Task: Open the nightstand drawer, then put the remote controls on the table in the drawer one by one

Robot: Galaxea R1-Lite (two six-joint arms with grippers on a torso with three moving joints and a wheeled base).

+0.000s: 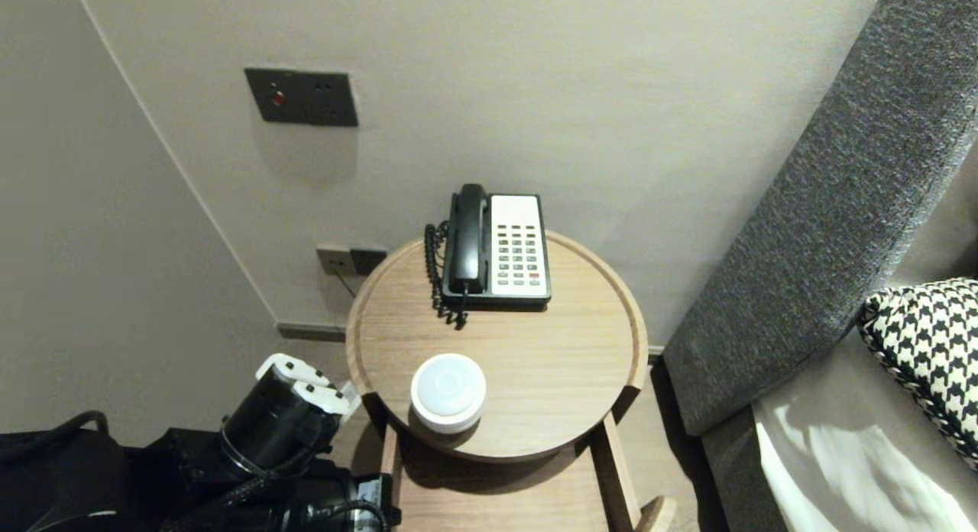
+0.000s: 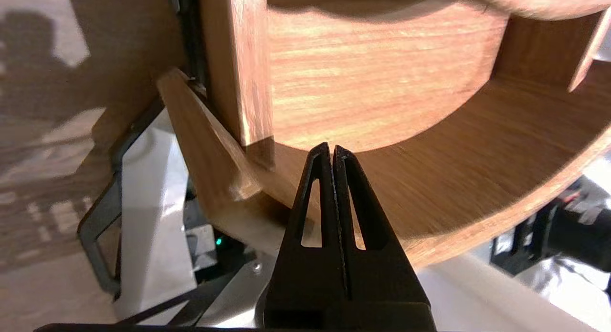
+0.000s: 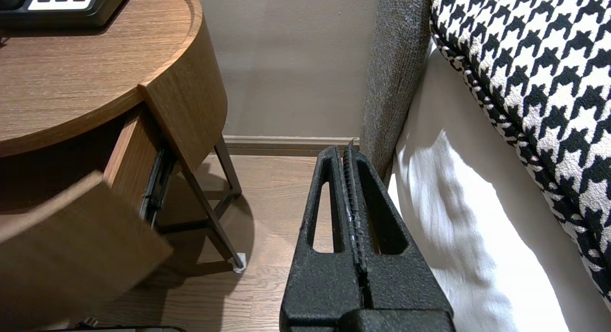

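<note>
We are hovering left gripper, fingers pressed together, just beside open drawer curved front rim; right gripper, closed, idling beside bed, head view missing it.

Brown wood, greys, black-and-white.
The round table is brown wood grain; on it, a black-and-white telephone and a white disc. Right of the table: grey woven upholstery and a black-and-white houndstooth cushion.

No wording is legible anywhere; the key markings on the telephone are too small to read.
</note>
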